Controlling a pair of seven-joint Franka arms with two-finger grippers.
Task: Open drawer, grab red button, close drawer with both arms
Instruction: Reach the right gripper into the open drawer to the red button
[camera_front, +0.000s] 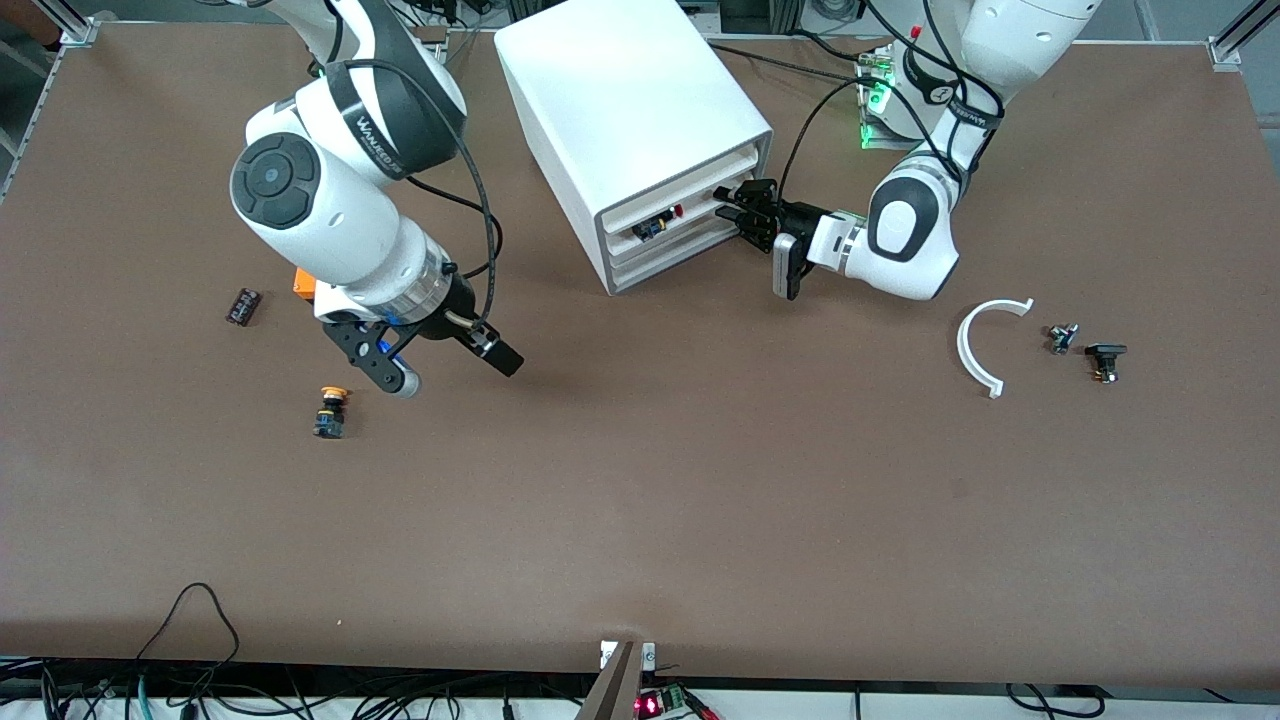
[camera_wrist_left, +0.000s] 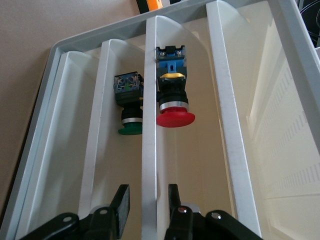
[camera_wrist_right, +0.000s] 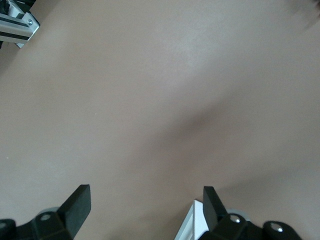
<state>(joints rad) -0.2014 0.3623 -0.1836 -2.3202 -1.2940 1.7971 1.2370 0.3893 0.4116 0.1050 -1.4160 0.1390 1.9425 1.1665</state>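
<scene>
The white cabinet (camera_front: 620, 100) stands at the back middle of the table. Its middle drawer (camera_front: 700, 200) is shut. The red-capped button (camera_front: 678, 210) lies inside it; the left wrist view shows it (camera_wrist_left: 174, 102) on its side in one compartment of the drawer (camera_wrist_left: 225, 125). My left gripper (camera_front: 745, 210) is at the drawer's end nearer the left arm. Its fingers (camera_wrist_left: 120, 200) are open and straddle a white divider (camera_wrist_left: 150, 150), with a gap showing. My right gripper (camera_front: 450, 368) is open and empty over bare table.
A green-capped button (camera_wrist_left: 131, 107) lies in the compartment beside the red one. A yellow-capped button (camera_front: 330, 410) lies near the right gripper. A small black part (camera_front: 242, 305) and an orange thing (camera_front: 303, 283) are nearby. A white curved piece (camera_front: 985, 340) and small parts (camera_front: 1105, 360) lie toward the left arm's end.
</scene>
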